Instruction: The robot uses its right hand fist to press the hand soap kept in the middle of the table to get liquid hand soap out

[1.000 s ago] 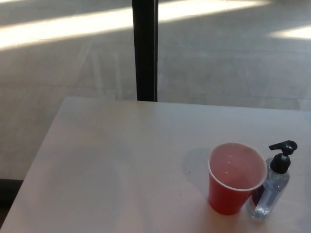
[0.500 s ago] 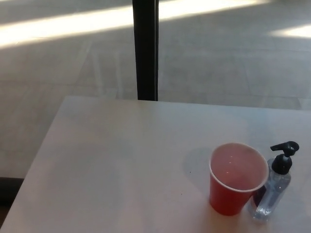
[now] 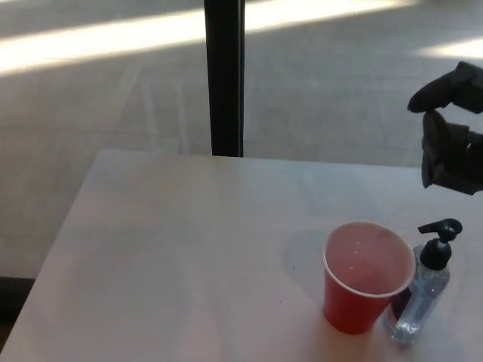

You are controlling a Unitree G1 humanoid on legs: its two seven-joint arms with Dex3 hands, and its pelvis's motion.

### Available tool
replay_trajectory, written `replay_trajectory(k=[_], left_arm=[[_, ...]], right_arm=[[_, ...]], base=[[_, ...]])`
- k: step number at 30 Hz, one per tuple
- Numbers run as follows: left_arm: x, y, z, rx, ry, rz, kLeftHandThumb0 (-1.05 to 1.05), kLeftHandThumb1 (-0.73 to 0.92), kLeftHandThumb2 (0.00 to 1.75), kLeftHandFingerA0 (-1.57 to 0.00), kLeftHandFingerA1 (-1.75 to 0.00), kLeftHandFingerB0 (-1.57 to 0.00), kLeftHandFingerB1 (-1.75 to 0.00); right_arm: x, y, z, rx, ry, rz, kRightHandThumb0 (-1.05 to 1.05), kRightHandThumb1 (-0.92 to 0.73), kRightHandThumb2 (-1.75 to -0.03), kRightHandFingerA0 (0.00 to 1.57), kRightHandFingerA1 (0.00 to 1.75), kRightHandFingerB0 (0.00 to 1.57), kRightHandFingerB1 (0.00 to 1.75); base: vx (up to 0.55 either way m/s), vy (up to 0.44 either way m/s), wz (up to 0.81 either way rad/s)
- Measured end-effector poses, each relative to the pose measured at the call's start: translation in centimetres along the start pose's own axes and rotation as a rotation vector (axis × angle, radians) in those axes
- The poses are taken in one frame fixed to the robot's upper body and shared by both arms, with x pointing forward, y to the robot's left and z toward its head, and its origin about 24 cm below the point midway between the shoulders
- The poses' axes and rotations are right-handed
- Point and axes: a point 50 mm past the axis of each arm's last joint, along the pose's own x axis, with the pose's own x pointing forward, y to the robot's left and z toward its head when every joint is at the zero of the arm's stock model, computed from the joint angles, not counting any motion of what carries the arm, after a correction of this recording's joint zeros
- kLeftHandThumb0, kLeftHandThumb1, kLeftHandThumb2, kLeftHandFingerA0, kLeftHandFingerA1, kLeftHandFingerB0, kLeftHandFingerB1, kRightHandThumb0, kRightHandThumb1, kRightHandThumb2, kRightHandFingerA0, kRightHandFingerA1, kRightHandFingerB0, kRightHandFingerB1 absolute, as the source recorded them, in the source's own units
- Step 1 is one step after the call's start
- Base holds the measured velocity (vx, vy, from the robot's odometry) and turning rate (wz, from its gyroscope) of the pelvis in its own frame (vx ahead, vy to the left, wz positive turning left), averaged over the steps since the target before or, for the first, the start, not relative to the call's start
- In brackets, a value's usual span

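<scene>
— Clear plastic, black pump on top: is that the hand soap (image 3: 423,290)?

— Yes. It stands upright near the front right corner of the table (image 3: 189,249), not at the middle, its nozzle pointing left. A red cup (image 3: 366,277) stands just to its left, so close that in this view the two seem to touch; the cup's rim overlaps the bottle's shoulder.

— And the right hand (image 3: 451,128)?

— It hangs in the air at the right edge of the picture, above the pump and well clear of it, somewhat farther back. It holds nothing. The fingers (image 3: 439,89) are apart, one black digit reaching out to the left over the bulk of the hand, so it is not made into a fist.

— Was it there a moment ago?

— No. Half a second back, no part of the robot showed; the hand has come in from the right since then. Bottle and cup have not shifted.

— The left hand?

— Out of sight.

— What about the setting?

— The tabletop is pale and smooth, carrying a soft shadow beside the cup. Beyond its far edge lies a grey floor (image 3: 106,105) crossed by bright bands of sunlight, and a dark upright post (image 3: 223,75) rises behind the table.
</scene>
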Motion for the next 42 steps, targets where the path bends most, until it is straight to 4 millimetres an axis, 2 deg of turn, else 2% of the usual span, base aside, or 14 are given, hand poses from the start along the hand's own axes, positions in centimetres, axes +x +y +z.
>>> replay_trajectory(k=[17, 18, 20, 21, 22, 25, 29, 30, 31, 32, 33, 35, 36, 42], left_arm=[[0.0, 0.0, 0.0, -0.002, -0.001, 0.001, -0.18, 0.47, 1.05, -0.85, -1.03, -0.64, -0.90], [0.0, 0.0, 0.0, -0.002, -0.001, 0.002, -0.17, 0.48, 1.04, -0.87, -1.01, -0.65, -0.89], [0.0, 0.0, -0.1, 0.004, 0.000, 0.002, -0.16, 0.48, 1.05, -0.86, -1.01, -0.66, -0.90], [0.0, 0.0, -0.1, 0.005, 0.000, 0.002, -0.16, 0.50, 1.02, -0.84, -0.98, -0.64, -0.86], [0.0, 0.0, -0.1, 0.007, 0.000, 0.002, -0.17, 0.49, 1.03, -0.87, -1.01, -0.65, -0.88], [0.0, 0.0, -0.1, 0.010, -0.001, 0.002, -0.17, 0.49, 1.04, -0.84, -0.99, -0.61, -0.86], [-0.1, 0.0, -0.1, 0.008, -0.002, 0.002, -0.18, 0.48, 1.05, -0.78, -0.94, -0.59, -0.83], [-0.1, 0.1, -0.1, 0.008, -0.005, 0.003, -0.18, 0.48, 1.05, -0.80, -0.96, -0.61, -0.85], [-0.1, 0.1, 0.0, 0.008, -0.007, 0.003, -0.19, 0.49, 1.03, -0.83, -0.98, -0.63, -0.87], [-0.1, 0.1, 0.0, 0.008, -0.008, 0.003, -0.19, 0.49, 1.02, -0.83, -1.00, -0.63, -0.90], [-0.1, 0.1, -0.1, 0.008, -0.005, 0.003, -0.19, 0.49, 1.04, -0.83, -1.00, -0.61, -0.88], [-0.1, 0.0, -0.1, 0.006, -0.001, 0.002, -0.19, 0.49, 1.04, -0.83, -1.00, -0.61, -0.88], [-0.1, 0.0, -0.1, 0.006, -0.002, 0.002, -0.17, 0.50, 1.01, -0.81, -0.98, -0.61, -0.87], [-0.1, 0.1, -0.1, 0.006, -0.003, 0.003, -0.17, 0.48, 1.04, -0.82, -0.98, -0.61, -0.85]], right_arm=[[-1.6, 0.5, -1.6, 0.040, 0.041, 0.006, -0.29, -0.61, -1.01, 1.02, 1.75, 0.83, 1.38], [-1.7, 0.6, -1.6, 0.042, 0.042, 0.005, -0.24, -0.60, -1.00, 1.25, 1.72, 0.81, 1.30], [-1.8, 0.8, -1.7, 0.053, 0.049, 0.000, -0.24, -0.59, -1.01, 1.26, 1.72, 0.81, 1.29], [-1.9, 0.8, -1.8, 0.057, 0.050, -0.001, -0.27, -0.62, -1.00, 1.03, 1.75, 0.82, 1.35], [-1.9, 0.9, -1.8, 0.058, 0.052, -0.002, -0.22, -0.59, -1.01, 1.25, 1.70, 0.80, 1.26], [-2.0, 1.0, -2.1, 0.066, 0.060, -0.005, -0.21, -0.60, -1.00, 1.24, 1.70, 0.81, 1.25], [-2.1, 1.1, -2.2, 0.063, 0.058, -0.011, -0.26, -0.66, -0.95, 1.01, 1.75, 0.82, 1.38], [-2.1, 1.2, -2.2, 0.059, 0.059, -0.013, -0.22, -0.63, -0.96, 1.23, 1.72, 0.79, 1.31], [-2.2, 1.2, -2.3, 0.054, 0.059, -0.015, -0.29, -0.65, -0.94, 1.01, 1.75, 0.81, 1.41], [-2.2, 1.2, -2.3, 0.051, 0.058, -0.017, -0.29, -0.65, -0.93, 1.01, 1.75, 0.82, 1.38], [-2.3, 1.2, -2.4, 0.045, 0.057, -0.022, -0.24, -0.63, -0.95, 1.24, 1.70, 0.79, 1.28], [-2.3, 1.2, -2.4, 0.038, 0.054, -0.030, -0.24, -0.63, -0.95, 1.24, 1.70, 0.79, 1.28], [-2.3, 1.2, -2.4, 0.036, 0.053, -0.032, -0.29, -0.67, -0.90, 1.03, 1.75, 0.76, 1.45], [-2.4, 1.1, -2.6, 0.028, 0.046, -0.047, -0.29, -0.67, -0.93, 1.00, 1.75, 0.81, 1.37]], base=[[0.00, 0.000, 0.00], [0.00, 0.000, 0.00], [0.00, 0.000, 0.00], [0.00, 0.000, 0.00], [0.00, 0.000, 0.00], [0.00, 0.000, 0.00], [0.00, 0.000, 0.00], [0.00, 0.000, 0.00], [0.00, 0.000, 0.00], [0.00, 0.000, 0.00], [0.00, 0.000, 0.00], [0.00, 0.000, 0.00], [0.00, 0.000, 0.00], [0.00, 0.000, 0.00]])
